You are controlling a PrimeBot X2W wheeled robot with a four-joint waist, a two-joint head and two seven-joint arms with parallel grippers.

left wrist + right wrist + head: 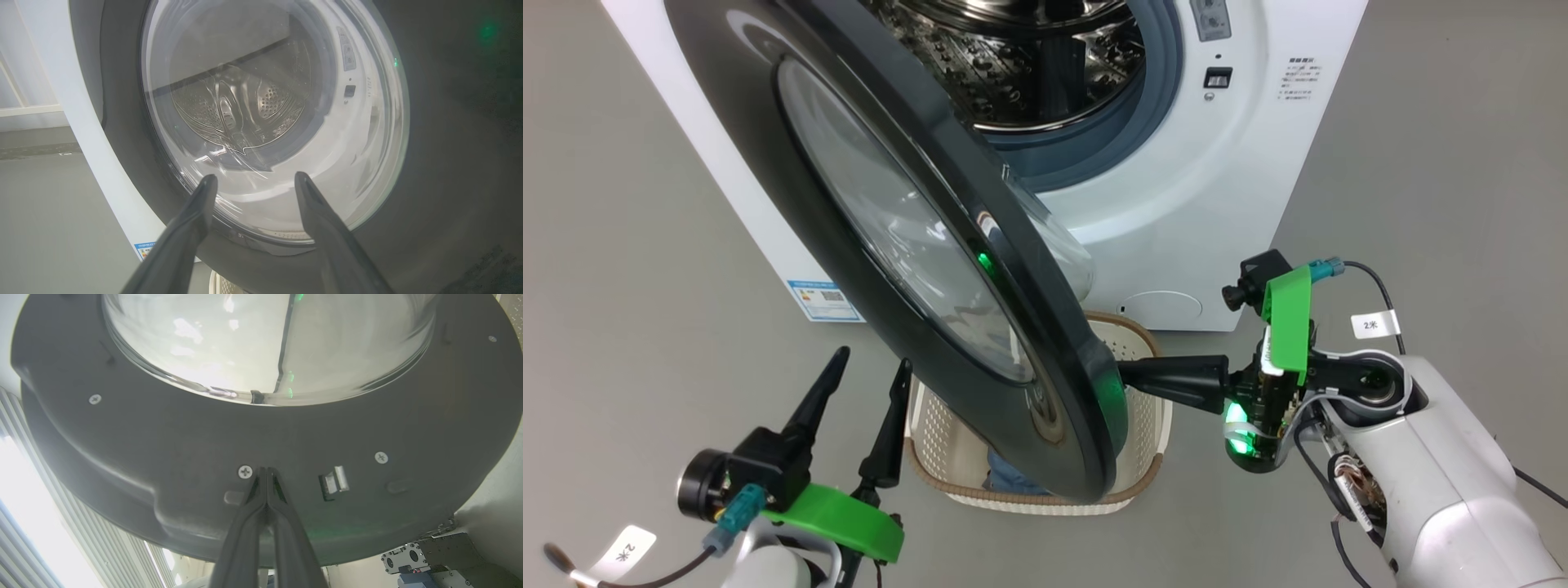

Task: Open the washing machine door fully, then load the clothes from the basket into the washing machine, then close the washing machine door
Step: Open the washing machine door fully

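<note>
1. Head view: the washing machine [1225,196] stands at the far side of the grey floor [1437,163], with its steel drum [1029,65] and grey-blue seal [1131,122] exposed.
2. The washing machine door [768,204] is hinged on the left and stands roughly half open. Its free edge reaches toward the near side and hangs over the basket. The porthole [890,229] bulges toward the machine.
3. The basket [1147,425] sits on the floor just in front of the machine and is partly covered by the door edge.
4. The left gripper [874,359] is at the near left, on the door's outer side. Its fingers are spread wide and hold nothing. In the left wrist view they point at the porthole glass, and contact cannot be confirmed.
5. The right gripper [266,473] has its fingers pressed together with nothing between them. In the right wrist view the tips rest against the door's inner face, beside a screw [245,471] and left of the latch [333,484].
6. The clothes [1013,482] lie inside the basket. A small patch of blue fabric shows below the door edge.
7. Step in hand: opening the door fully. No loading has begun.
8. Next move, as judged: open the right gripper and draw it back from the door. Keep the tips from sliding onto the glass, and keep the left gripper out of the door's swing path.
</note>
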